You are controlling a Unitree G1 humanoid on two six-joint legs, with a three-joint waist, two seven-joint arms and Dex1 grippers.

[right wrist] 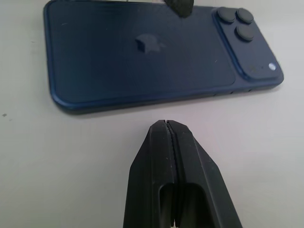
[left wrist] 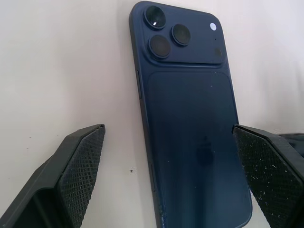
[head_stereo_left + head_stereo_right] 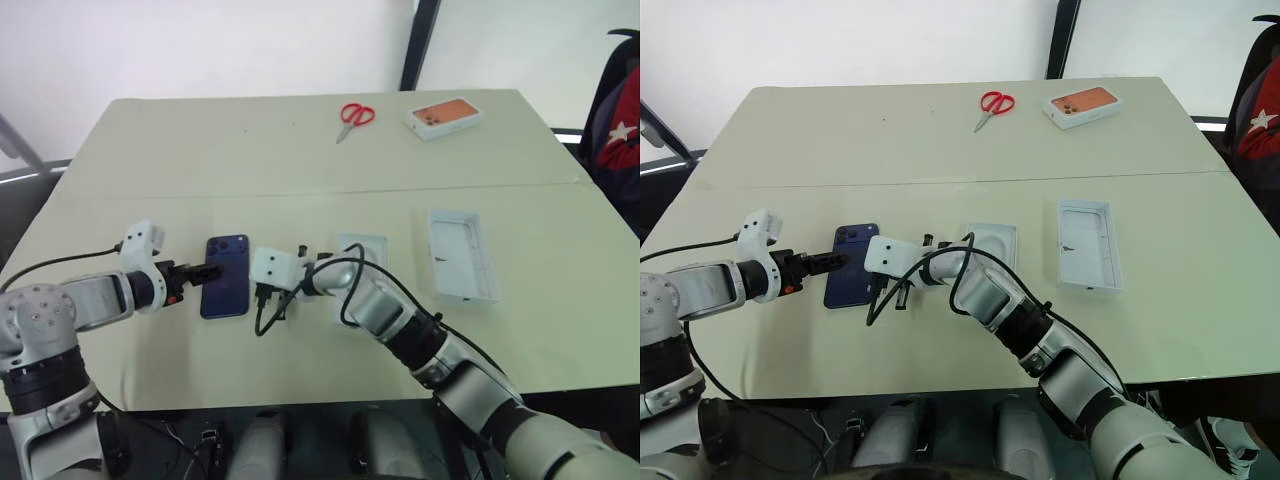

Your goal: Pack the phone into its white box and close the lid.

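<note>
The slim dark navy-blue phone (image 2: 192, 123) runs off the left wrist view's edge at its end away from the lenses. The shallow white cardboard box (image 3: 362, 250) is clear of the right arm, so its floor can be made out. At the far right, a dark chair with red cloth (image 3: 617, 125) is cut by the frame.

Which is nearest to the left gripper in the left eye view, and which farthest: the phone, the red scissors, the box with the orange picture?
From the left gripper:
1. The phone, right at its fingertips.
2. The red scissors, far side, middle.
3. The box with the orange picture, far right.
</note>
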